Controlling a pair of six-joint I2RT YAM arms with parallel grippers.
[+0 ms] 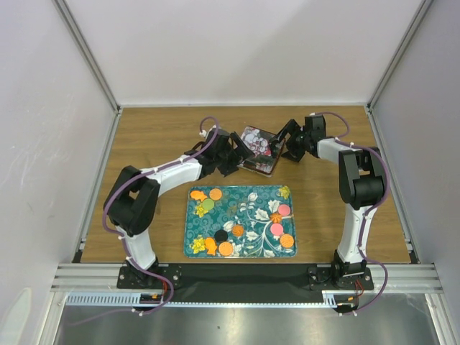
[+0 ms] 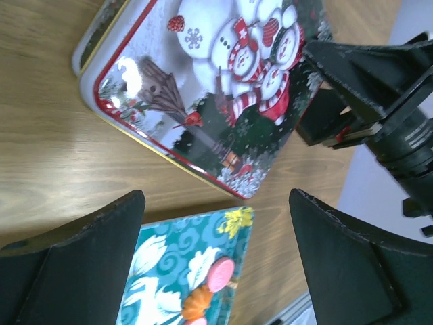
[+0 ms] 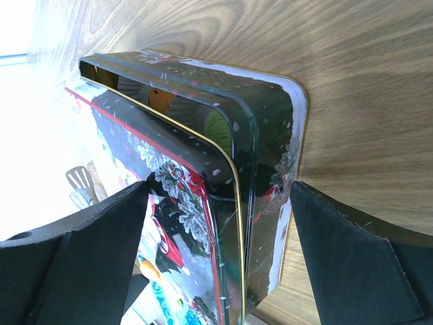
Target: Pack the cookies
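Several cookies, orange [image 1: 215,194], green [image 1: 208,204], black [image 1: 221,235] and pink [image 1: 284,210], lie on the teal flowered tray [image 1: 244,215]. A pink cookie [image 2: 221,272] on the tray's corner shows in the left wrist view. A snowman tin [image 1: 260,147] stands behind the tray. My left gripper [image 1: 241,153] [image 2: 216,196] is open and empty, just left of the tin. My right gripper [image 1: 282,147] [image 3: 220,186] is open, its jaws astride the tin's right edge. The lid [image 3: 169,176] sits ajar on the tin base [image 3: 270,135]; orange and green show inside the gap.
The wooden table [image 1: 158,136] is walled on three sides by white panels. The tray [image 2: 169,264] lies close in front of the tin [image 2: 203,81]. The right arm's gripper body [image 2: 379,88] shows beside the tin in the left wrist view.
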